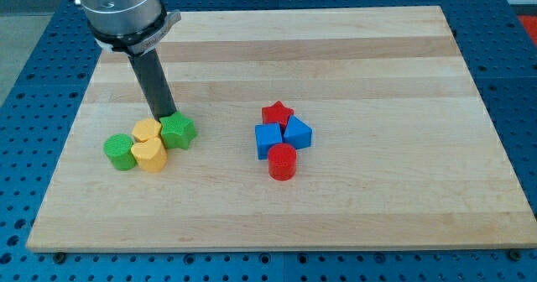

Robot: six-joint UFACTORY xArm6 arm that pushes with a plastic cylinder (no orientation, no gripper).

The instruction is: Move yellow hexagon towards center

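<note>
My tip (162, 116), the lower end of a straight dark rod that serves as the tool, rests on the tabletop (352, 55); it has no jaws to part or close and holds nothing. Its very end meets the upper edge of the left cluster, in the notch between the yellow hexagon (148, 131) and the green star-like block (178, 131); whether it touches either I cannot tell.

The yellow hexagon lies flat just below and to the view's left of the tip. It shows no clear long axis or facing, and its lower part is covered by the yellow heart (151, 155) pressed against it, so its outline is hard to read. The green cylinder (120, 152) stands further toward the view's left, touching the heart.

Well apart toward the view's right sits a second tight cluster: a red star (277, 113), two blue blocks (268, 138) (297, 133) of angular shape, and a red cylinder (282, 161). All blocks look smooth and matte; the tabletop is pale striped wood over a blue perforated base (33, 55). The rod's grey metal mount (117, 9) is cut off at the view's top
</note>
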